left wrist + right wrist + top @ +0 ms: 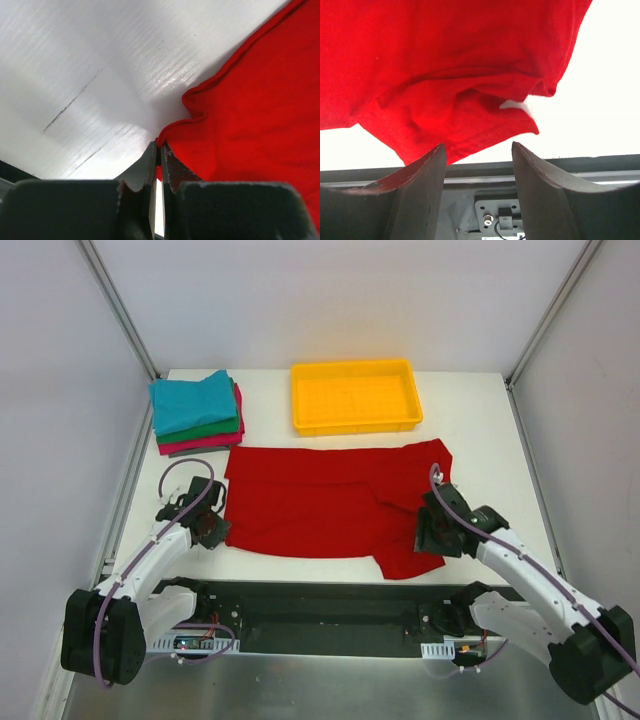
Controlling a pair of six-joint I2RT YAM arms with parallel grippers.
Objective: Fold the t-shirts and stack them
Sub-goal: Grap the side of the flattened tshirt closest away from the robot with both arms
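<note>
A large red t-shirt [320,505] lies spread across the middle of the white table, its right part bunched and folded toward the near edge. My left gripper [214,528] is at the shirt's near left corner. In the left wrist view it [160,149] is shut, pinching the hem of the red t-shirt [250,100]. My right gripper [434,534] hovers over the shirt's near right part. In the right wrist view it [477,150] stands open with nothing between its fingers, just short of the rumpled red t-shirt [445,65]. Folded teal [192,400], green [203,430] and pink-red [208,446] t-shirts are stacked at the back left.
A yellow plastic tray [355,395] stands at the back centre, just beyond the red shirt. Bare white table [480,440] shows to the right of the shirt. A black rail [320,605] carrying the arm bases runs along the near edge. Grey walls close both sides.
</note>
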